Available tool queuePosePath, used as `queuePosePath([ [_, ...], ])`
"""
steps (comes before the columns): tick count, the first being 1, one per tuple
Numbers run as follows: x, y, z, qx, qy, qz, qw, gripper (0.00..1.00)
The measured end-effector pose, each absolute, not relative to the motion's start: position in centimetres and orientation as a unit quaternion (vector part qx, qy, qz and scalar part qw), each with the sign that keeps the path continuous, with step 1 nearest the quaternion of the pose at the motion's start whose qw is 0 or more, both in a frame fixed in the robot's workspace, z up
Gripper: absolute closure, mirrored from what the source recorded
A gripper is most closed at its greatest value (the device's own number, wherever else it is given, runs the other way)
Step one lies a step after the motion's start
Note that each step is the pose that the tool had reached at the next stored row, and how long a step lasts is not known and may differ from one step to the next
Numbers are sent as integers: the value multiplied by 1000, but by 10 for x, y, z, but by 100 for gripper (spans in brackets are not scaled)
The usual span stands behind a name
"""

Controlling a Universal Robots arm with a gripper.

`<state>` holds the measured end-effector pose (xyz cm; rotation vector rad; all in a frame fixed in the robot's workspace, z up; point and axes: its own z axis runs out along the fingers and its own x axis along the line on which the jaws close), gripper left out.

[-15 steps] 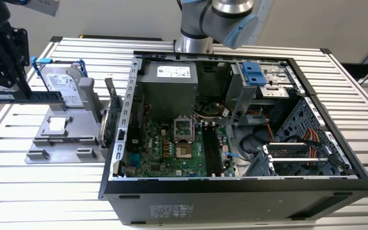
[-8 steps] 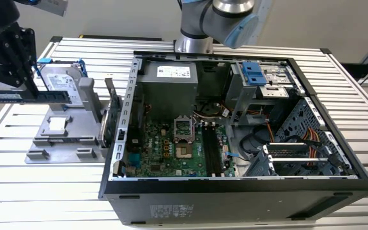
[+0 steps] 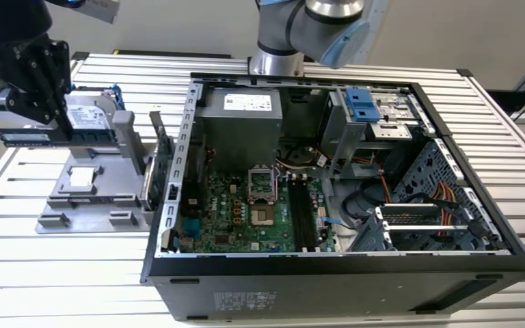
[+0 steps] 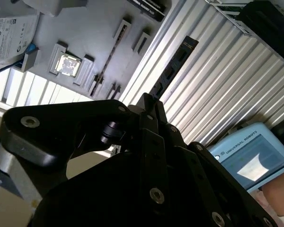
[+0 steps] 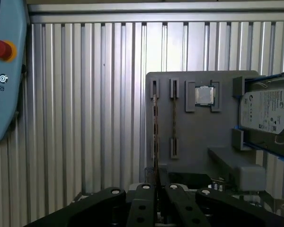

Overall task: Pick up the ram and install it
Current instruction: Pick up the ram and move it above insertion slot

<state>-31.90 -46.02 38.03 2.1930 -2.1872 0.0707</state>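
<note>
Ribbed metal surface [image 3: 62, 266] below. Clamping the ram [image 3: 21, 138] tight in jaws, above grey holder tray [image 3: 80, 205]. Best kept level, long edge parallel to black motherboard slots [image 3: 301, 215].

Bright even light, glare on table [image 5: 109, 94], soft shadows

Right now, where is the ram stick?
The ram is held in the gripper at the exterior view's left, above the gray parts tray and next to the hard drive.
</note>
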Motion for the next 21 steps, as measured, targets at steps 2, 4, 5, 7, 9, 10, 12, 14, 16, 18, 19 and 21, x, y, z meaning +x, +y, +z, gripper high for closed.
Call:
queuePosePath([
  [2,-316,-460,380,708,-706,23,22,100],
  [4,-312,-460,381,708,-706,23,22,100],
  [5,-310,-459,381,707,-706,23,22,100],
  [7,-306,-459,381,707,-706,23,22,100],
  [9,-302,-458,381,707,-706,23,22,100],
  [10,-300,-458,380,707,-706,23,22,100],
  [12,-295,-458,381,707,-706,23,22,100],
  [14,-290,-457,381,707,-706,23,22,100],
  [16,-284,-457,381,707,-706,23,22,100],
  [18,-279,-457,381,707,-706,22,22,100],
  [19,-276,-457,381,707,-706,22,23,100],
  [21,-270,-457,381,707,-706,21,24,100],
])
